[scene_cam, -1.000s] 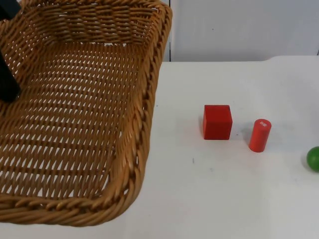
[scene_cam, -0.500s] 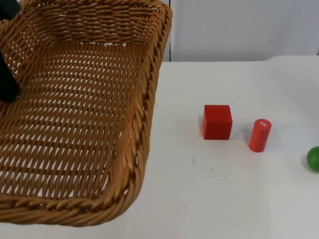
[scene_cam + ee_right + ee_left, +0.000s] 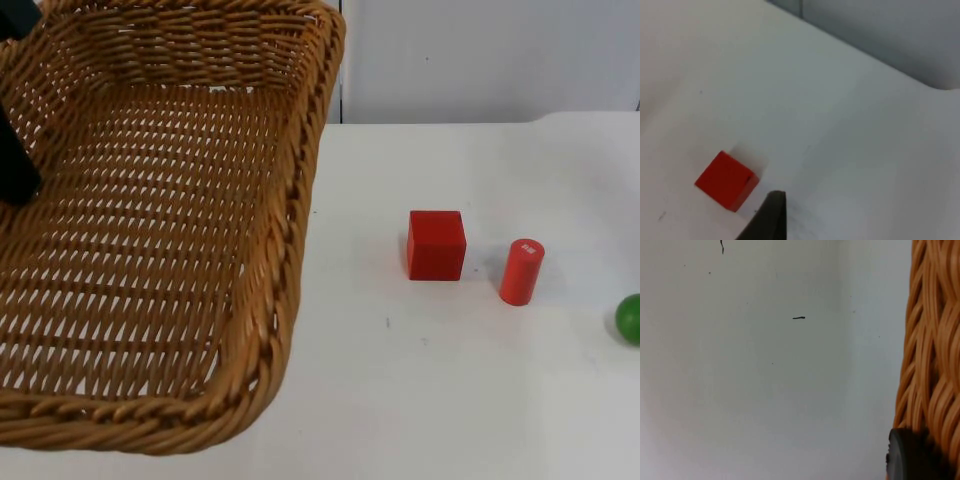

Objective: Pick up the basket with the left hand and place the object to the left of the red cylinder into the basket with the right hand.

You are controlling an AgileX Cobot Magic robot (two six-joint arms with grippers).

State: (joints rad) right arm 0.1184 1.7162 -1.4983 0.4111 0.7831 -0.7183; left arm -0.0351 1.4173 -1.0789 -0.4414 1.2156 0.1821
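Left gripper (image 3: 15, 165) is at the basket's (image 3: 290, 230) left wall, clamped on the wicker. In the left wrist view a black fingertip (image 3: 907, 455) sits against the weave (image 3: 935, 365), with bare white table (image 3: 765, 365) beyond. We judge the basket lifted, since it looms large and close in the top view, so step one looks done.

The target is the red cube (image 3: 436, 244), sitting flat and untouched near the middle of the table (image 3: 450, 400). It lies just left of the upright red cylinder (image 3: 521, 271), with a small gap between them. A green ball (image 3: 629, 318) sits at the table's right edge, well apart.

In the right wrist view the right gripper has one dark fingertip (image 3: 767, 217) showing. We can't tell its opening. The cube (image 3: 726, 180) lies ahead of it and off to one side, near that fingertip.

Key relation: the cube lies between the basket and the cylinder, and only the right arm is free. The cube has no long axis. We'd square the fingers to its faces, keep clear of the cylinder, then carry it left over the basket rim.
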